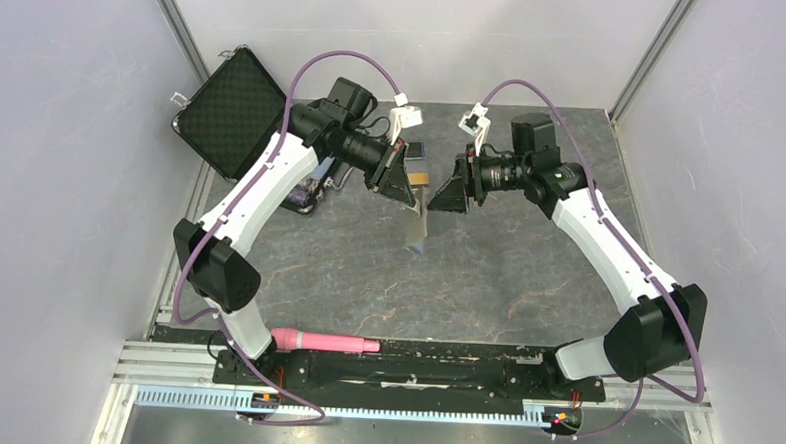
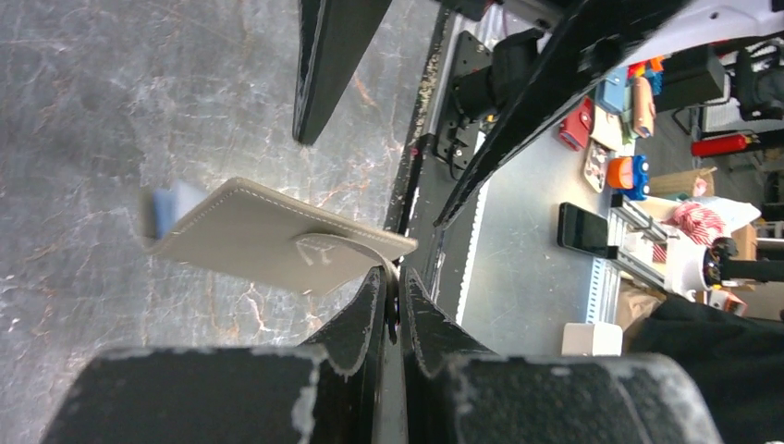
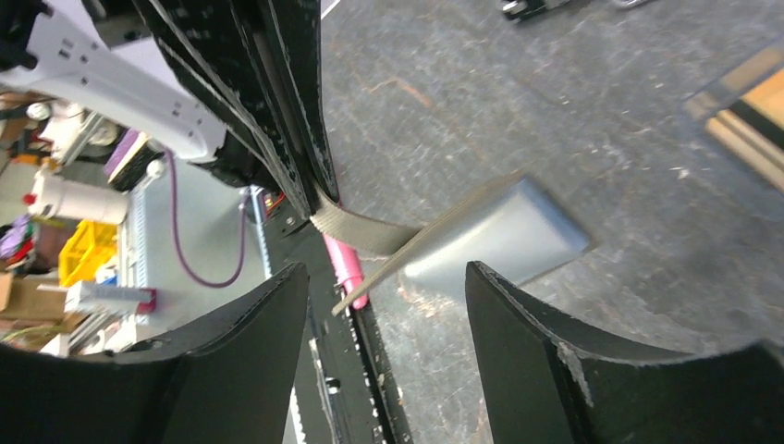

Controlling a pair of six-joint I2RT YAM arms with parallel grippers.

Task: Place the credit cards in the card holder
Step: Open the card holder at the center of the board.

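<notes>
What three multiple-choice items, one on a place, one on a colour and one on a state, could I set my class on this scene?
1. Where does the pink cylinder lie?
A. far right corner
B. near edge, beside the left arm's base
C. far left corner

2. What colour is the outside of the card holder?
A. taupe grey-brown
B. red
C. green

3. The left gripper is:
A. open and empty
B. shut on a black card
C. shut on the card holder

Answers:
1 B: the top view shows it lying next to that base.
2 A: the left wrist view shows its taupe face.
3 C: it pinches the holder's tab.
</notes>
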